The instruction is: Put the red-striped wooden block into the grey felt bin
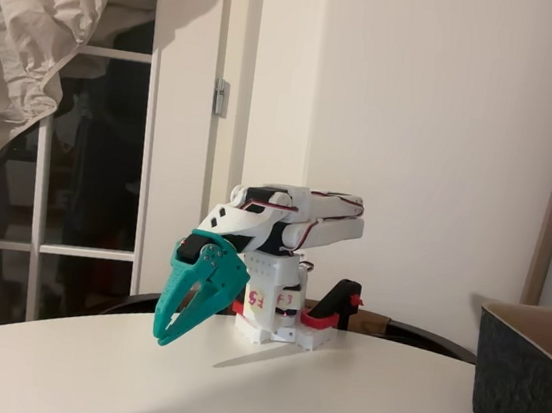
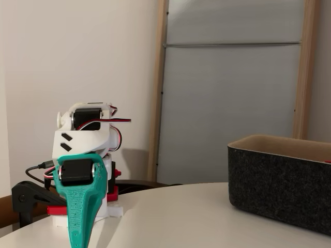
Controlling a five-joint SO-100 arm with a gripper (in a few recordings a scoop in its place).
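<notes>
In a fixed view, my tool [image 1: 172, 330] is teal and hangs nose-down in front of my white base [image 1: 278, 313], its tips well above the table [image 1: 233, 393]. The two fingers lie close, with only a thin slit between them toward the tips; nothing is pinched in them and they touch nothing. My arm is folded low over the base. The table is white and round-edged. Behind my base stand a pale wall and, further left, a glazed door with white bars [image 1: 42, 228] and a crumpled sheet hanging over it. The grey felt bin [image 1: 526, 388] sits at the right edge of the table, well apart from my base; I see its dark wall and a strip of tan lining, but not what lies inside.

In the other fixed view, my tool [image 2: 77, 235] faces the camera edge-on, so I cannot tell its gap here. It points down beside my base [image 2: 85, 150]. The grey felt bin [image 2: 279, 191] stands to the right of my base on the white table [image 2: 170, 217]; its inside is hidden. A wood-framed grey panel [image 2: 232, 93] rises behind.
</notes>
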